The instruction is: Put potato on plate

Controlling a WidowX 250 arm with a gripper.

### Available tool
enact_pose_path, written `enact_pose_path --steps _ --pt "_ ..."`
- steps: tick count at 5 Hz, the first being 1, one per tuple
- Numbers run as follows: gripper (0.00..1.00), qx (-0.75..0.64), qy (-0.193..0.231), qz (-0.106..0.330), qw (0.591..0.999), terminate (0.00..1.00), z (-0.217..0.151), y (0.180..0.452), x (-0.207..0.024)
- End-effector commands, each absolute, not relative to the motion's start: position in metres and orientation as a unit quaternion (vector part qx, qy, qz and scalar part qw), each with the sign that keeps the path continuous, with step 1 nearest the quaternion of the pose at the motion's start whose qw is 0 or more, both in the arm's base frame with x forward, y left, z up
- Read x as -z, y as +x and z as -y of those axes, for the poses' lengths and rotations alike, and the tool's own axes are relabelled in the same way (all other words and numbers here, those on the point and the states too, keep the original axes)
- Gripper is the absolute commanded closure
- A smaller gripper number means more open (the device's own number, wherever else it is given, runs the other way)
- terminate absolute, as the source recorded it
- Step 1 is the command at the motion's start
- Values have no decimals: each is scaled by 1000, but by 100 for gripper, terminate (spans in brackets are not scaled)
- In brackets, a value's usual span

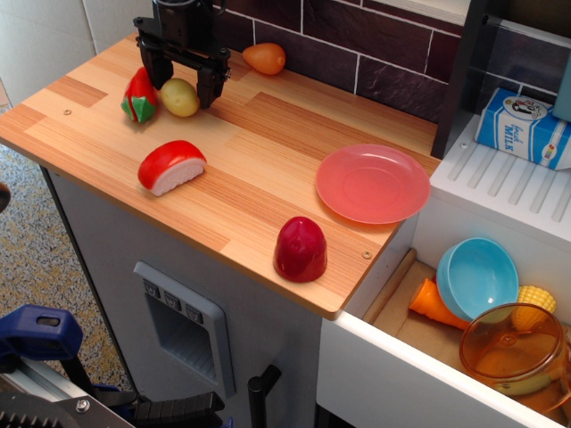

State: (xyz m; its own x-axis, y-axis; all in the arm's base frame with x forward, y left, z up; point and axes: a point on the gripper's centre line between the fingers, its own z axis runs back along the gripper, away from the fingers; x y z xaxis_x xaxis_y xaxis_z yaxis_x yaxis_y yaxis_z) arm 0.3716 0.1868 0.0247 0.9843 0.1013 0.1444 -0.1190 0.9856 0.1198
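Observation:
The pale yellow-tan potato lies on the wooden counter at the back left. My black gripper stands over it, open, with one finger on each side of the potato; I cannot tell whether the fingers touch it. The pink plate lies flat on the counter's right end, far from the gripper, with nothing on it.
A red-and-green pepper toy lies just left of the potato. An orange egg-shaped fruit sits at the back wall. A red-and-white half-round toy and a dark red toy lie nearer the front. A blue bowl and orange pot sit lower right.

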Motion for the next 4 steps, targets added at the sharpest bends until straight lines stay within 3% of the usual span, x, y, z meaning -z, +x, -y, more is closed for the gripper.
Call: enact_pose_path --steps 1,2,3,4 --pt "0 -53 67 103 991 0 -188 383 -50" --pt "0 -56 66 112 990 0 -188 381 -46" --pt "100 -53 71 101 991 0 -186 380 -48" --pt "100 -59 75 101 990 0 -182 381 -53"
